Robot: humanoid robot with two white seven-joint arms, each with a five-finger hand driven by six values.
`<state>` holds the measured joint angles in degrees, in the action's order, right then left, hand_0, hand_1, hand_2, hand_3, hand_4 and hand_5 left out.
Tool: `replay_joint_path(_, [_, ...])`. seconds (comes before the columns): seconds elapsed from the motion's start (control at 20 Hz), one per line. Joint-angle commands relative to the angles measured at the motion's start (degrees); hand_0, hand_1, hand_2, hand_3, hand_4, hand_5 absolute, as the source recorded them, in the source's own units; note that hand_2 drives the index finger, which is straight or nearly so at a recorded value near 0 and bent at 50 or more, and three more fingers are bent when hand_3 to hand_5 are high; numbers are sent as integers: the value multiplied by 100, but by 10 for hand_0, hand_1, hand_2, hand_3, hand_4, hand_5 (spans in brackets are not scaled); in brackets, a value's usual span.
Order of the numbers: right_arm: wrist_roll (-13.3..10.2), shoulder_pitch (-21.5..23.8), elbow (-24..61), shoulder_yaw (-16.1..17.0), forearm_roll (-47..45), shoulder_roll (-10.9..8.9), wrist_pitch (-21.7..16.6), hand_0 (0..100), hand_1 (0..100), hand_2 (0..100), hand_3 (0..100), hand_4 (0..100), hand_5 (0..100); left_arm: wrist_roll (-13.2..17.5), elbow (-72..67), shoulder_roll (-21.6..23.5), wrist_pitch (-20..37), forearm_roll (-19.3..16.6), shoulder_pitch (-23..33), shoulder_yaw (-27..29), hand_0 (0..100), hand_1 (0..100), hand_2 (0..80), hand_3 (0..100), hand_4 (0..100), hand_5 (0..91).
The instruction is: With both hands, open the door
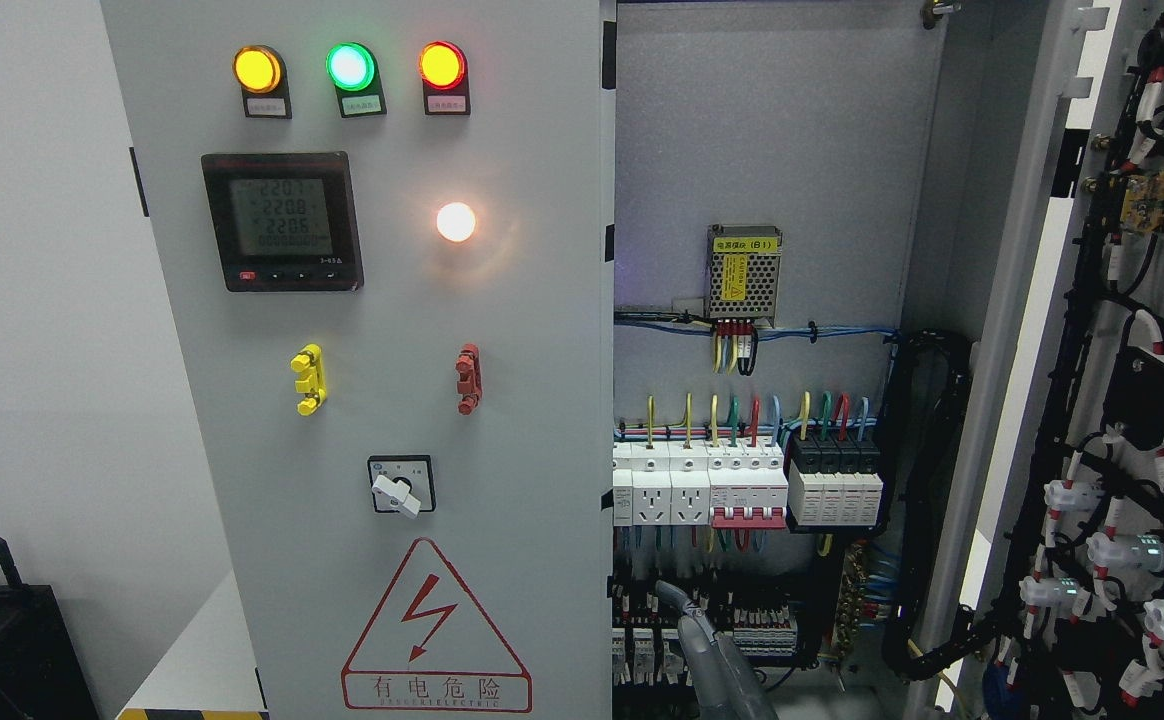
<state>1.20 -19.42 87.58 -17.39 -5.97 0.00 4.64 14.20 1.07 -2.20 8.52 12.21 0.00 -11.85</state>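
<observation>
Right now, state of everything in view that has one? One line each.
Left door: shut.
Right door: swung wide open, wiring side showing.
Yellow lamp: lit.
Green lamp: lit.
Red lamp: lit.
White lamp: lit.
Meter: on, digits showing.
Knob switch: pointer turned lower right.
Hand: finger raised at cabinet opening, holding nothing visible; side unclear.

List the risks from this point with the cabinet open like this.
1. A grey finger of a hand reaches up in front of the terminal rows inside the cabinet; the lit indicator lamps suggest it may be live, so contact could be hazardous.
2. The right door stands swung open with wiring on its inner face; an arm moving right could snag a cable.
3. The left door remains closed, so the task looks only half done.
</observation>
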Motion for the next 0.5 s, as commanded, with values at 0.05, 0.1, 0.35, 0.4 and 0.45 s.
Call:
replay_joint_path(0.05, [21,-219,-277,-27,-88,26,-6,0,0,0,0,0,0,-5,69,0,-8,-26,-176,51,0,0,0,0,42,0])
replay_joint_path(0.1, [21,-255,-347,-27,-159,26,-6,0,0,0,0,0,0,-5,69,0,-8,-26,-176,51,0,0,0,0,43,0])
replay_joint_path(0.35, [47,-404,-619,-10,-309,18,-24,0,0,0,0,0,0,4,87,0,-8,1,-176,51,0,0,0,0,43,0])
replay_joint_path(0.4, [47,-430,-672,-1,-317,18,-24,0,0,0,0,0,0,4,87,0,-8,10,-176,51,0,0,0,0,43,0])
replay_joint_path(0.45, [56,-474,-733,-1,-318,9,-33,0,0,0,0,0,0,4,87,0,-8,10,-176,51,0,0,0,0,42,0])
